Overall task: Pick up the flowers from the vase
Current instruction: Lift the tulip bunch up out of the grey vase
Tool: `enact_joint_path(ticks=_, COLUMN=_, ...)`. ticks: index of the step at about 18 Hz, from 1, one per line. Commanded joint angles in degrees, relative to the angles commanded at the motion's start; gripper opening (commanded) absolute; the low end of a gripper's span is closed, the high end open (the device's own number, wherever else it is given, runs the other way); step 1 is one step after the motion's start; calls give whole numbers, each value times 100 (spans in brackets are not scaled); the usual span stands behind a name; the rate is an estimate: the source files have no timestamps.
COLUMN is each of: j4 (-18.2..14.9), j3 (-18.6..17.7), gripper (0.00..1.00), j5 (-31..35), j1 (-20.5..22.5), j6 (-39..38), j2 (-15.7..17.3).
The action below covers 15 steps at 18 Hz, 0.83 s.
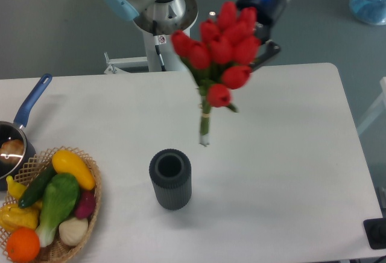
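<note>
- The flowers are held in the air, clear of the vase and up toward its 1 o'clock; the stem ends hang well above the table.
- The gripper is largely hidden behind the red buds — one dark finger shows at their 3 o'clock, and where the bunch is clasped is hidden.
- The blooms are blurred.
- The vase stands upright, its mouth bare.
- At 9 o'clock, a basket of vegetables and a blue-handled saucepan are cut off by the frame edge.
</note>
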Motion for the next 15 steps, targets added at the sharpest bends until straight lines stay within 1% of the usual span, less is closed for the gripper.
enact_joint_path(ticks=3, j4=-17, j3=106, gripper=37, j5=0, j1=44, j6=-44, j2=-27)
enact_joint_path(ticks=8, j4=-9, j3=62, gripper=37, j5=-35, j1=97, j6=-44, j2=-27)
enact_joint_path(ticks=10, j4=9, j3=-52, gripper=37, j5=-35, j1=123, j6=0, j2=-10)
enact_joint_path(ticks=15, j4=0, j3=-17, gripper=37, j5=-35, j1=150, j6=-17, j2=-10)
